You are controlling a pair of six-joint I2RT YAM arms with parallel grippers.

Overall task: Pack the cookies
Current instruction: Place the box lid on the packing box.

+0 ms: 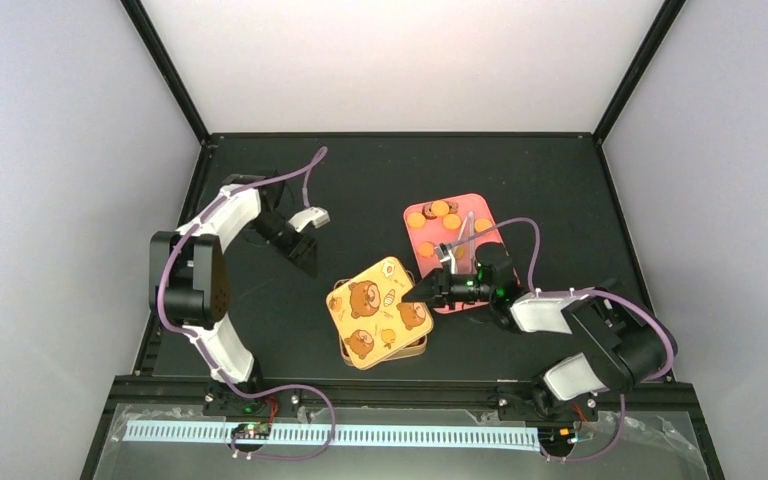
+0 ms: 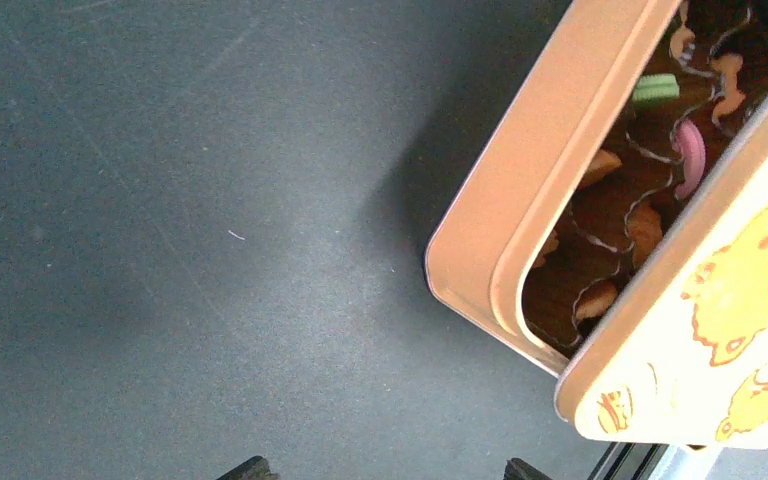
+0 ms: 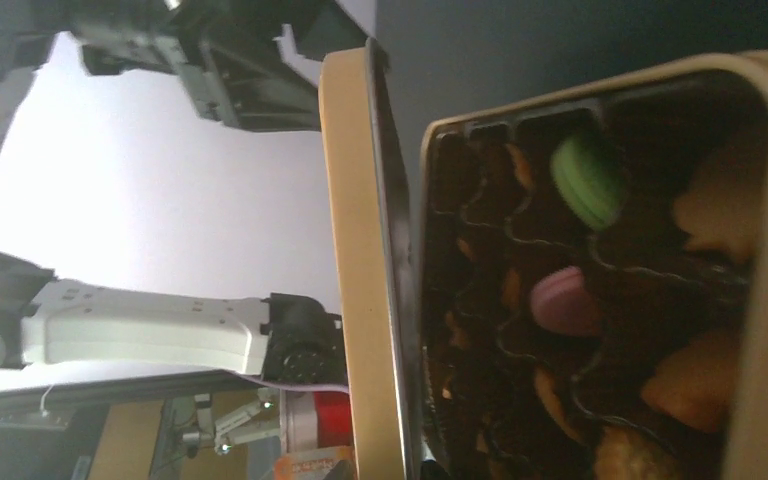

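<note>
the bench [image 1: 380,170] is a matte black sheet, faintly scuffed, with a raised black rim. midway between its left and right edges, nearer the near edge, sits a rounded-corner rectangular tin [image 2: 480,200] of smooth tan metal, its inside lined with a dark brown tray of wavy-walled pockets. its lid [image 1: 378,312], glossy orange-yellow and printed with cartoon bears, is raised and offset above the tin, leaving a gap on the side toward the left edge. just beyond it toward the right edge lies a flat pink tray [image 1: 425,240] with rounded corners.

the right pincer [image 1: 422,290] is clamped on the lid's right rim. the left pincer [image 1: 307,255] hangs over bare bench toward the far left corner, its fingers apart.

the cookies [image 1: 440,210] are small discs: several orange-golden ones at the tray's far end, others in the tin's pockets, among them one green [image 3: 588,180] and one pink [image 3: 563,300] beside golden, crumbly-looking pieces.
</note>
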